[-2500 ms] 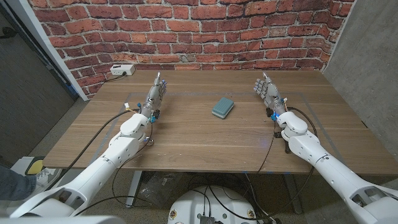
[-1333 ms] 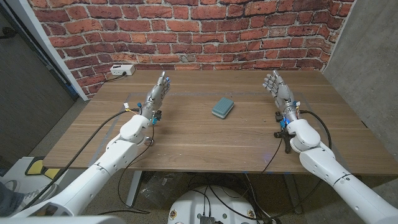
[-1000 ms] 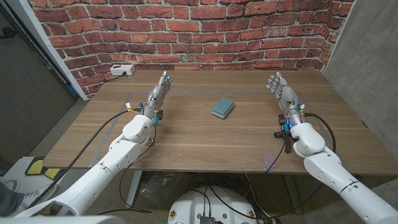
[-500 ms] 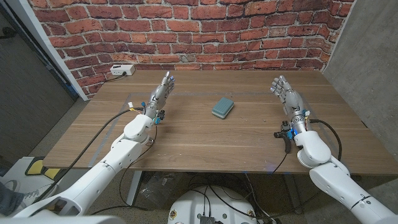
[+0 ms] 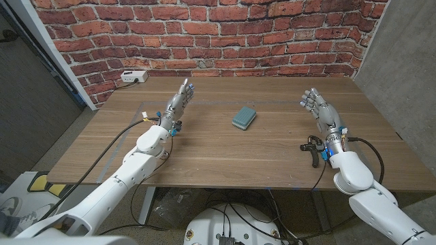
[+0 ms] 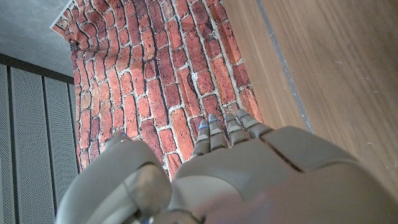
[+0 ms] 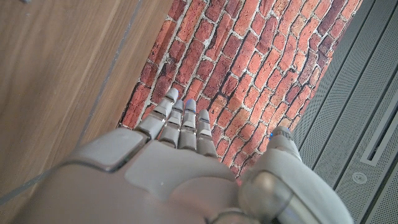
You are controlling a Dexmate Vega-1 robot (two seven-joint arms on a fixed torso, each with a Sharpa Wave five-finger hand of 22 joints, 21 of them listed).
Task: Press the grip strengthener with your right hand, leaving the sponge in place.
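Right hand [image 5: 318,107] empty, fingers apart; we bring it up and right, grip strengthener [image 5: 313,149] below, avoiding sponge [image 5: 243,117] left.

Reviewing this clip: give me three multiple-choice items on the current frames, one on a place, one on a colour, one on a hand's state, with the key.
1. Where does the sponge lie on the table?
A. near the middle, between the two hands
B. under the left hand
C. at the near edge

2. What colour is the sponge?
A. yellow
B. teal blue
C. red

3. What is the state of the right hand?
A. gripping the sponge
B. holding a cable
C. empty, fingers apart

Key: 1 A, the head view shows the sponge between the left hand and the right hand, apart from both. 2 B, its top shows teal blue against the wood. 3 C, the right hand's fingers are apart with nothing in them, over the table's right part.
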